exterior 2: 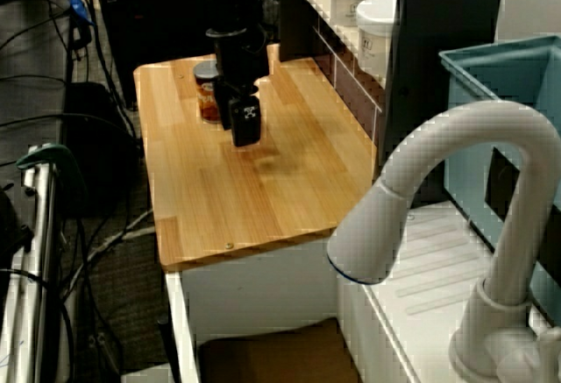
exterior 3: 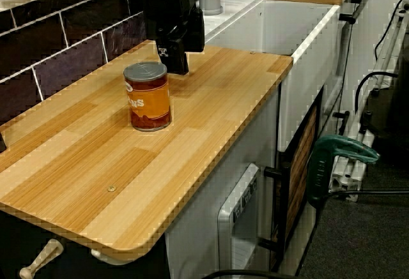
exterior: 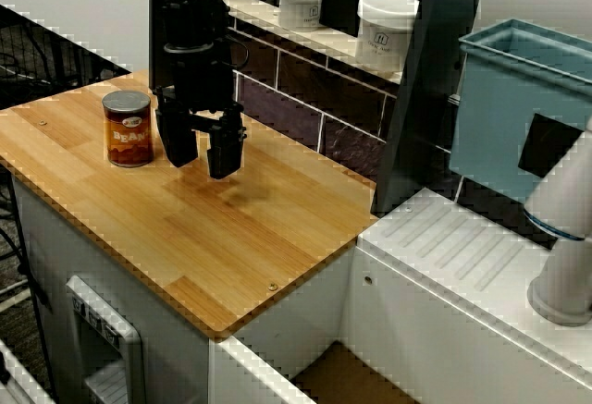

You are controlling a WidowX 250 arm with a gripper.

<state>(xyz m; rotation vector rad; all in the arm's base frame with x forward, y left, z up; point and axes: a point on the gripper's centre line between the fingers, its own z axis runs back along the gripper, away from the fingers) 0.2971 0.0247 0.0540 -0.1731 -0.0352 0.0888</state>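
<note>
Likely approach step: with tool (exterior: pixel 202 159) released and empty just above bench (exterior: pixel 231 238), bean can (exterior: pixel 128 127) near at 9 o'clock, shift there, lower, straddle the can.

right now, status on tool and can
Tool open, empty, low over the wooden counter. Bean can upright beside it, apart. Nothing between them.

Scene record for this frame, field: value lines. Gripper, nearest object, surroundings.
gripper: gripper open, empty, fingers pointing down, low over the counter
nearest thing: bean can, upright, lid on, beside the gripper, not touching it
surface: wooden counter
behind: white jars, three, lidded, above the dark tiles
sink side: white faucet; teal bin
</note>
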